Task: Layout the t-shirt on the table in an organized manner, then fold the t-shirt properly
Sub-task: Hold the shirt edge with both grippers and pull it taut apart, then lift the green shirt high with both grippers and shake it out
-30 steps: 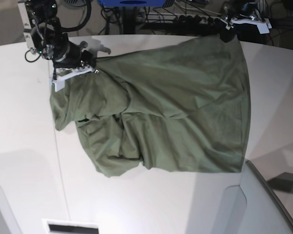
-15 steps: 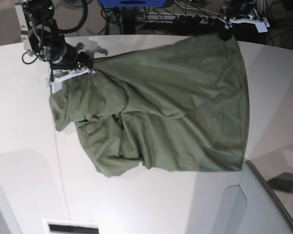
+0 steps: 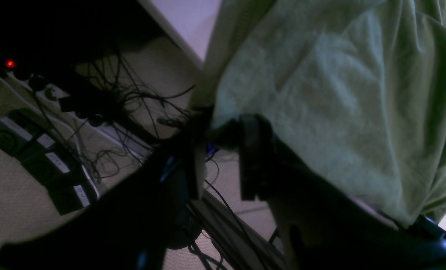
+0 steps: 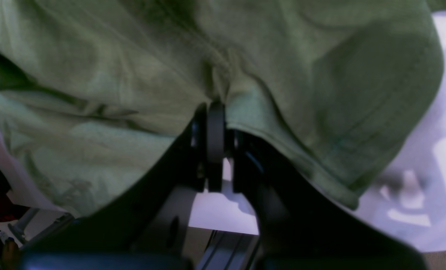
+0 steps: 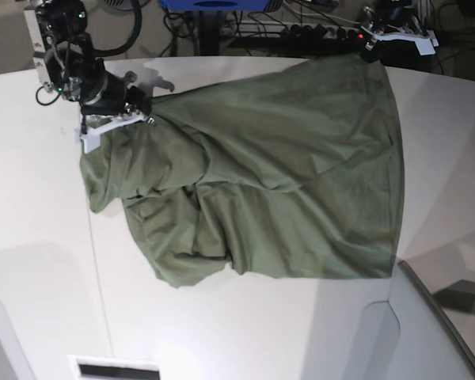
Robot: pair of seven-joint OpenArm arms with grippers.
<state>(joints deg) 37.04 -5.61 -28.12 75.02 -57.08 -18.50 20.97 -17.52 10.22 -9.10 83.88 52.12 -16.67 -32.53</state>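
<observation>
The olive-green t-shirt point(image 5: 285, 182) lies crumpled on the white table point(image 5: 32, 222), bunched toward the left and smoother on the right. My right gripper point(image 5: 145, 111) is at the shirt's upper left. In the right wrist view it point(image 4: 215, 108) is shut on a fold of the t-shirt point(image 4: 132, 56) near a hem. My left gripper point(image 5: 370, 49) sits at the shirt's far right corner, past the table's far edge. In the left wrist view its fingers point(image 3: 253, 157) stand a narrow gap apart. The t-shirt point(image 3: 339, 93) drapes over one finger and bunches between the tips. Whether they pinch it is unclear.
Cables and power strips point(image 5: 301, 28) lie on the floor beyond the table's far edge, also seen as cables point(image 3: 95, 112) under the left gripper. A grey panel point(image 5: 427, 332) rises at the near right corner. A thin seam point(image 5: 95, 277) runs down the tabletop on the left.
My right gripper has kept the shirt's upper-left part nearly still. The left gripper has partly closed at the far corner.
</observation>
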